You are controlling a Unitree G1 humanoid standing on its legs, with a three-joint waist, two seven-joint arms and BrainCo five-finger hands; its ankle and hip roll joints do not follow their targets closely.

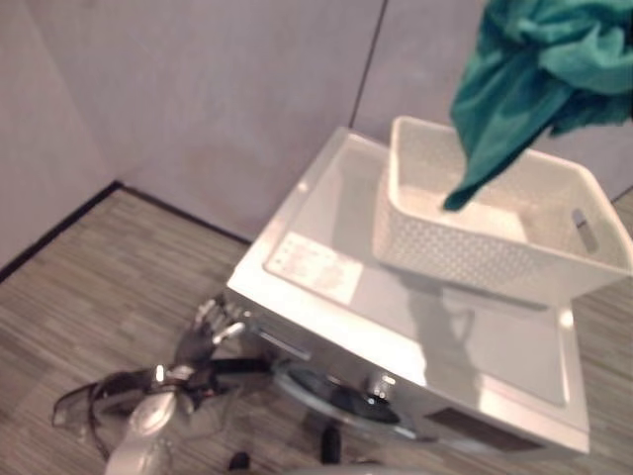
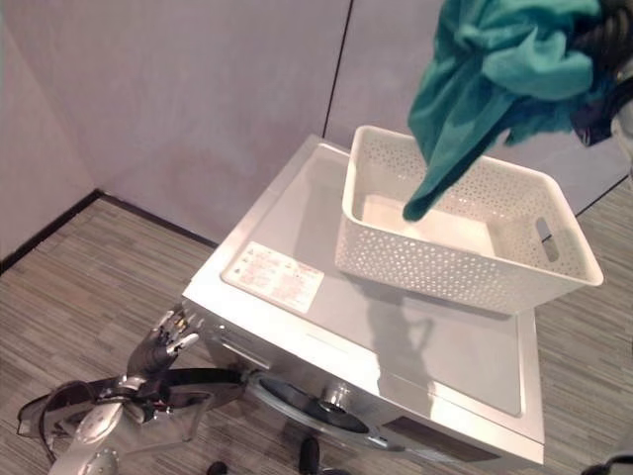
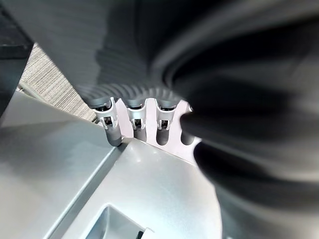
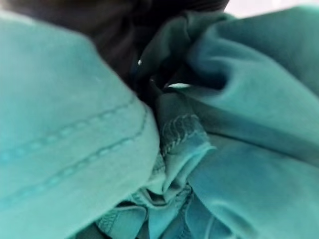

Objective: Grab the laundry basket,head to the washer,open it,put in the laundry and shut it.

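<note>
I am looking down on a white washer [image 2: 297, 257] standing on a wood-grain floor [image 2: 79, 277] against grey wall panels [image 2: 198, 89]. A white perforated laundry basket [image 2: 455, 257] is sitting on the washer's flat top, toward the far right part of it. The basket looks bare inside where I can see its floor.

The teal laundry [image 2: 485, 79] is hanging in the air above the basket, bunched at the top and trailing down to a point that is dangling just inside the basket's open rim. My right hand [image 2: 598, 45] is showing as a dark cover at the upper right edge, right against the bunched cloth. In the right wrist view I am seeing folds and stitched seams of the teal cloth pressed close around the hand's dark cover, so the hand is lifting the garment, but its fingers are buried in the fabric and I cannot tell how they are closed.

My left arm is reaching in low from the left, and the left hand [image 2: 163, 341] is sitting at the washer's front left corner beside the round door [image 2: 307, 401]. In the left wrist view its fingers [image 3: 112, 127] are extending fairly straight, tips resting against the washer's edge, gripping nothing.
</note>
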